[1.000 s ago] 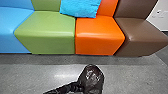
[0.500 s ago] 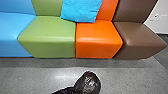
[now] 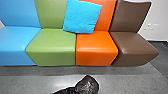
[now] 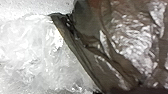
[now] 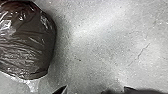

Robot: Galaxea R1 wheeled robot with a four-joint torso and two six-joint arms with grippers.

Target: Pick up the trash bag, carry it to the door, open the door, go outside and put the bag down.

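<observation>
The trash bag is dark and glossy and shows at the bottom of the head view, in front of the bench. A black form reaches it from the lower left; whether that is my left arm or part of the bag I cannot tell. Close up in the left wrist view, the wrinkled brown-black bag lies against crumpled clear plastic. The right wrist view has the rounded bag above grey floor, with a bit of clear plastic at its edge. What holds the bag is hidden.
A padded bench with blue, green, orange and brown seats stands across the head view, a bright blue pillow on it. Behind its right end rises a white wall. Grey floor runs before the bench.
The head camera has tilted up: bench, pillow and bag all sit lower in its picture, and more of the bench's backrests shows.
</observation>
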